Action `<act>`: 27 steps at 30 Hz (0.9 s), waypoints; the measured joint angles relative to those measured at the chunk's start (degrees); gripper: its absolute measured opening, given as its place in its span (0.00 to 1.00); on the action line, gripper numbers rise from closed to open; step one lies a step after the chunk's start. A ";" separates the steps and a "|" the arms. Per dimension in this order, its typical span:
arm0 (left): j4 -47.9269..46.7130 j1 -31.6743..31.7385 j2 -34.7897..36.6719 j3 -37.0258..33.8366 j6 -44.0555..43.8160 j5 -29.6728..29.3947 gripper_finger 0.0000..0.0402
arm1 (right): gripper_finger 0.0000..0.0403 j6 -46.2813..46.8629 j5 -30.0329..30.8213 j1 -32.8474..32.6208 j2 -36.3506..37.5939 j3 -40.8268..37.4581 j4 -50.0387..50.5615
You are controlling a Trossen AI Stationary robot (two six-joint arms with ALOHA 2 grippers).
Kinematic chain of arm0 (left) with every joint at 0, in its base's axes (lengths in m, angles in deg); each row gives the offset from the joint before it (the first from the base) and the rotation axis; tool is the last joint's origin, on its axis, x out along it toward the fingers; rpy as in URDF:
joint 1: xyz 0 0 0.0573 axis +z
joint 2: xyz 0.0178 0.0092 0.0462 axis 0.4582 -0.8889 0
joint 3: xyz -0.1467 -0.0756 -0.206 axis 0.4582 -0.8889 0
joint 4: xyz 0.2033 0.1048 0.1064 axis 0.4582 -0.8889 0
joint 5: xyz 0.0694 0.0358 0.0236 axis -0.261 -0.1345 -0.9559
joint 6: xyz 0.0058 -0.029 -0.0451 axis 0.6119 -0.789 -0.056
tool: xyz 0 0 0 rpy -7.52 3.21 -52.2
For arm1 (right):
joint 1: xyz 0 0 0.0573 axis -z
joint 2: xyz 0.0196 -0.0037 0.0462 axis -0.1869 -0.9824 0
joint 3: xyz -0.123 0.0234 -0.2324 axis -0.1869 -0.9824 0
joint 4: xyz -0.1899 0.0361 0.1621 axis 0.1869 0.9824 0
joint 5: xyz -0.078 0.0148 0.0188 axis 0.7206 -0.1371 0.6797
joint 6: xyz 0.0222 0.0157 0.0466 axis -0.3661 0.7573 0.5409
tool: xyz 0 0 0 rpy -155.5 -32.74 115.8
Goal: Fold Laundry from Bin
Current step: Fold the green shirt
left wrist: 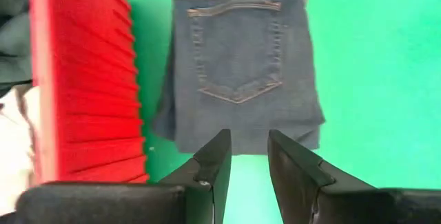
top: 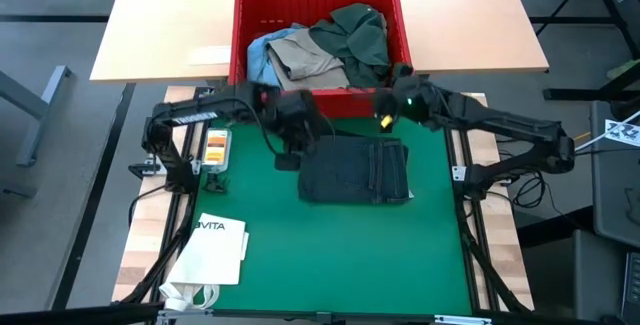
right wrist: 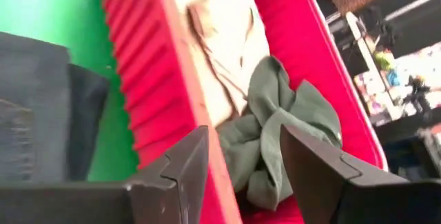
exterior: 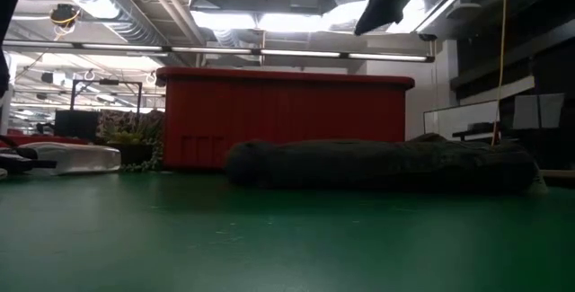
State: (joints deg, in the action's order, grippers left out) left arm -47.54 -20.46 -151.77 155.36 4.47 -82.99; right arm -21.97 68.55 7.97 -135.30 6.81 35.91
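The red bin (top: 318,5) stands at the green mat's far edge and holds laundry: a dark green shirt (top: 358,33), a khaki garment (top: 305,57) and a light blue piece (top: 258,57). A folded pair of blue denim jeans (top: 355,170) lies flat on the mat just in front of the bin, back pocket (left wrist: 238,72) up. My left gripper (left wrist: 248,141) hangs open above the mat at the jeans' left end. My right gripper (right wrist: 242,138) hangs open over the bin's near right rim, above the green shirt (right wrist: 282,134). Both are raised, high in the low view.
A white paper bag printed "VITA" (top: 215,250) lies at the mat's near left. A small orange-and-white item (top: 215,147) sits at the left edge by the left arm's base. A pale wooden table (top: 160,25) carries the bin's far part.
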 joint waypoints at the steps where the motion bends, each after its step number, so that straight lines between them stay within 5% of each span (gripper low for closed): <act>1: 0.12 1.28 0.20 0.00 1.06 0.84 0.23 | 0.45 -0.09 -0.93 1.77 -0.53 -0.02 -0.63; 8: 8.24 8.86 -0.57 -0.02 7.38 8.13 0.23 | 0.44 -0.19 -6.11 13.87 -4.75 -0.02 -7.72; 15: 16.44 13.09 -2.64 -0.02 11.25 8.74 0.23 | 0.45 -0.17 -12.59 24.08 -10.84 -0.04 -15.70; 27: 17.19 15.97 -4.34 -0.04 12.35 9.31 0.23 | 0.45 5.07 -19.66 32.23 -19.87 1.94 -20.32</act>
State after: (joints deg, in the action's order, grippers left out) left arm -30.35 -4.48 -156.11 155.32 16.83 -73.68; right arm -16.90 48.89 40.20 -155.17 8.74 15.58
